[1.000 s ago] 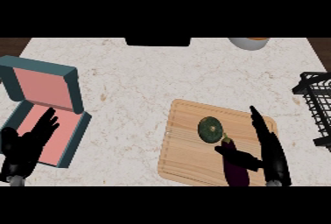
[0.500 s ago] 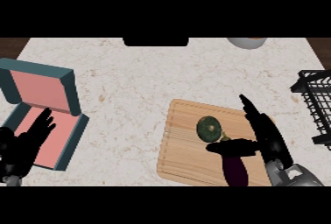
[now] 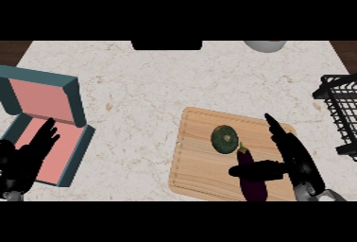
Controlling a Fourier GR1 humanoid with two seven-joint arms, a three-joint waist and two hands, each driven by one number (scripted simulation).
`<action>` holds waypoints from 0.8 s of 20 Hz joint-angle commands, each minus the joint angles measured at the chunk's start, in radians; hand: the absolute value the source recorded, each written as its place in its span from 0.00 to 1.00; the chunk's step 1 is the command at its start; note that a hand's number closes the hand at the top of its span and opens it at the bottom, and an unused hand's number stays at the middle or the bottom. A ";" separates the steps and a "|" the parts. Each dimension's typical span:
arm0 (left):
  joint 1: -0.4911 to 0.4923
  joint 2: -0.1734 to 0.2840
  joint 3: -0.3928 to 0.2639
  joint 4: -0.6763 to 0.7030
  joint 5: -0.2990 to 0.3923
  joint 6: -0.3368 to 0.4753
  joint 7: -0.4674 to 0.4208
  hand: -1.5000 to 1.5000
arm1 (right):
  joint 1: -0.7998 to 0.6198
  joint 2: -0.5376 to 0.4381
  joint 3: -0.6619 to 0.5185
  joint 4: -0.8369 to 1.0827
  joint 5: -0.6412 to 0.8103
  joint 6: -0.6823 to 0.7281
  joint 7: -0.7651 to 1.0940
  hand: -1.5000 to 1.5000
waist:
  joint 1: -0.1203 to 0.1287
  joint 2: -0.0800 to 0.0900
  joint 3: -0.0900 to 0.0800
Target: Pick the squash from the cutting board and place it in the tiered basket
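Note:
A round dark green squash (image 3: 225, 138) lies on the wooden cutting board (image 3: 200, 165), toward its upper middle. A dark purple eggplant (image 3: 252, 179) lies just below and right of it. My right hand (image 3: 293, 153) rests over the board's right side, fingers straight and pointing up, thumb stretched left across the eggplant. It sits right of the squash without touching it. The black wire tiered basket (image 3: 342, 113) stands at the right edge, partly cut off. My left hand (image 3: 26, 158) rests open at the lower left.
A teal box with a pink lining (image 3: 42, 118) lies open at the left, under my left hand. A grey bowl (image 3: 265, 45) and a black object (image 3: 167, 45) sit at the counter's far edge.
My right hand has moved slightly down and a little right along the board's right side. The view has shifted slightly. The left hand stays put.

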 commanded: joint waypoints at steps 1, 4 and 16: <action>0.034 -0.032 0.014 -0.031 -0.030 0.017 0.026 0.50 | 0.072 0.038 -0.023 0.034 -0.007 0.032 -0.045 0.00 | 0.002 0.003 -0.004; -0.027 -0.044 0.029 -0.028 -0.055 0.009 0.084 0.50 | 0.041 0.073 -0.071 0.040 -0.021 0.065 -0.038 0.00 | 0.001 0.004 -0.004; -0.038 -0.117 0.114 0.061 -0.137 -0.083 0.030 0.50 | 0.046 0.178 -0.132 0.095 0.073 0.143 -0.108 0.00 | 0.000 0.004 -0.005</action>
